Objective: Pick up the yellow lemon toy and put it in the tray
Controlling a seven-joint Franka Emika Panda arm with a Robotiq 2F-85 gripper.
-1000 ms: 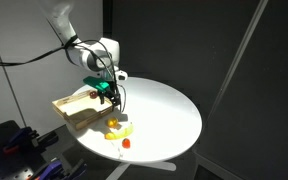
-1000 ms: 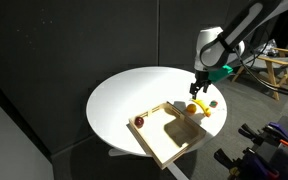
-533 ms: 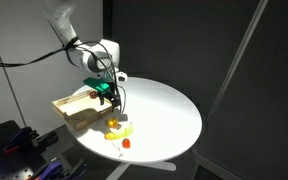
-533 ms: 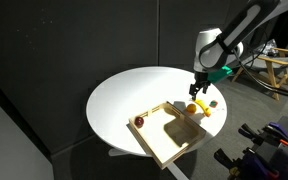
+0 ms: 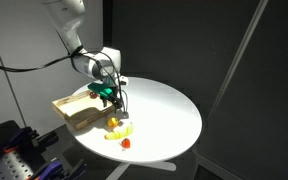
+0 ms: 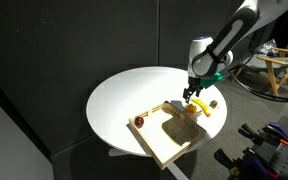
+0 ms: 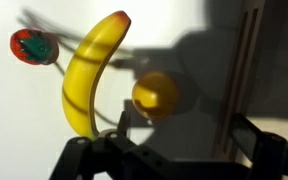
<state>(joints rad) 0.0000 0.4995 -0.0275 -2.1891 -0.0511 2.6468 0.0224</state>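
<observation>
The yellow lemon toy (image 7: 155, 94) lies on the white table between a long yellow banana toy (image 7: 89, 75) and the tray's wooden rim (image 7: 246, 70). It also shows in both exterior views (image 5: 112, 123) (image 6: 192, 108). The pale wooden tray (image 5: 72, 110) (image 6: 176, 140) sits at the table's edge. My gripper (image 7: 184, 140) is open and empty, hovering just above the lemon and a little to the side of it; it shows in both exterior views (image 5: 110, 98) (image 6: 195, 92).
A small red toy (image 7: 32, 46) (image 5: 126, 143) lies beyond the banana (image 5: 121, 131) (image 6: 204, 108). A red apple toy (image 6: 139, 122) rests in the tray's corner. The round white table (image 5: 164, 110) drops off close to the toys.
The arm has shifted and the gripper has come down closer to the lemon. The toys and tray have not moved.
</observation>
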